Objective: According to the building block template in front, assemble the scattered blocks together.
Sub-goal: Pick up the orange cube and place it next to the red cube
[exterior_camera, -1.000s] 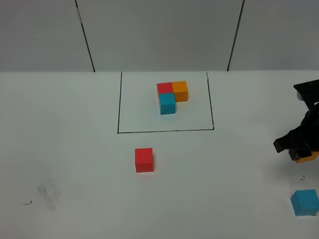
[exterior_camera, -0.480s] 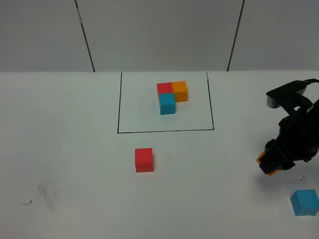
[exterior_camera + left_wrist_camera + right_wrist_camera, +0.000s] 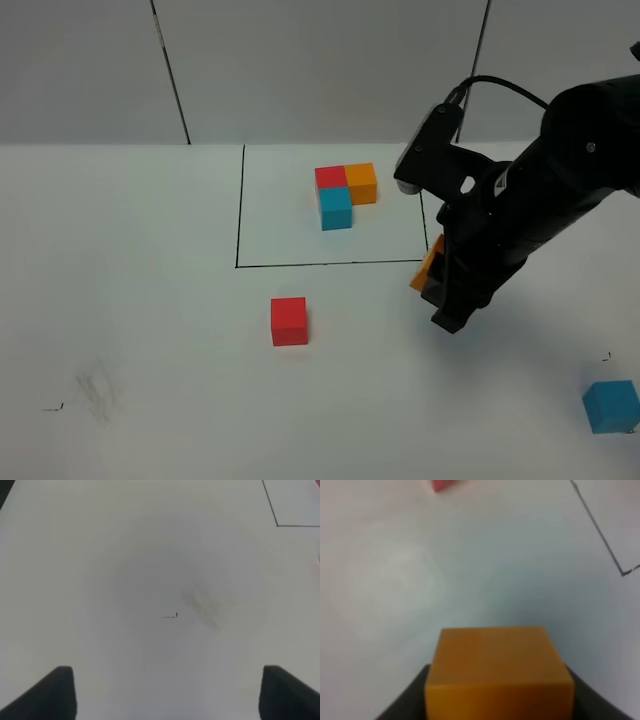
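The building block template (image 3: 345, 193) is a tight L of red, orange and light blue cubes inside the black-lined square. Of the scattered blocks, the red one (image 3: 289, 321) lies just below the square's front line and the light blue one (image 3: 611, 406) sits at the near right edge. The orange one (image 3: 424, 270) hangs above the table by the square's front right corner, with my right gripper (image 3: 433, 282) shut on it. In the right wrist view the orange block (image 3: 497, 672) fills the jaws. My left gripper (image 3: 167, 695) is open over bare table.
The black-lined square (image 3: 238, 215) marks the far middle of the white table. A corner of the square (image 3: 624, 572) and an edge of the red block (image 3: 441, 484) show in the right wrist view. A grey smudge (image 3: 98, 388) marks the near left.
My right arm has swung from the right edge toward the middle, carrying the orange block to the square's front right corner. The red and blue blocks have not moved.
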Available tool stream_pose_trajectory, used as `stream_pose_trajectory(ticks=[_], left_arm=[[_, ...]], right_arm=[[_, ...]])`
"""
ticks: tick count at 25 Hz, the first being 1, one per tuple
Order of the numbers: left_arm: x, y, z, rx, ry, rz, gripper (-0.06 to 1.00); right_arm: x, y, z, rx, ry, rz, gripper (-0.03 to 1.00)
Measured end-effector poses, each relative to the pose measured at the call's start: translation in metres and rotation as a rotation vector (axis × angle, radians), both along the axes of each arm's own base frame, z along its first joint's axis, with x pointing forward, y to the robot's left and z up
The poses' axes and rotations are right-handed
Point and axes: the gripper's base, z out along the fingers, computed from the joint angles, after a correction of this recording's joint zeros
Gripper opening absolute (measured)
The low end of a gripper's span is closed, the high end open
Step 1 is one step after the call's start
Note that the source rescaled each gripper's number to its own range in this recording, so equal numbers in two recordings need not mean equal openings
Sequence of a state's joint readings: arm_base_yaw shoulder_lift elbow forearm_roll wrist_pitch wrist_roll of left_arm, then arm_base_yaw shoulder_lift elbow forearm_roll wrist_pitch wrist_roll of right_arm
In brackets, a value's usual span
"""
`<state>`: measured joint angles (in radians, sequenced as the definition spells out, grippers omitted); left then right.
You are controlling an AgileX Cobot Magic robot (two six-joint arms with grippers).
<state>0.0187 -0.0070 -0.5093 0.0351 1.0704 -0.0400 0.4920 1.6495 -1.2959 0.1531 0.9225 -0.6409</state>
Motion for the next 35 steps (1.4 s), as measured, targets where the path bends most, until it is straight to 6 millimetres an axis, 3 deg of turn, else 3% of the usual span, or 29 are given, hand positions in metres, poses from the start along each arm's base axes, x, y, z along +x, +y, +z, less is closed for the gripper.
stream_pose_trajectory(ticks=[5,15,25,35], left_arm=[[0.000,0.000,0.000,0.000,0.000,0.000,0.85],[0.000,0.000,0.000,0.000,0.000,0.000,0.85],[0.000,0.000,0.000,0.000,0.000,0.000,0.85],[0.000,0.000,0.000,0.001,0.000,0.000,0.85]], right_arm=[[0.013,0.006,-0.005,-0.065,0.051,0.060,0.01],[0.043,0.023,-0.036,-0.107,0.104,0.140,0.01],[0.048,0.068,-0.070,-0.174,0.105,0.361,0.01],[0.055,0.084,-0.080,-0.218,0.092,0.436,0.01]])
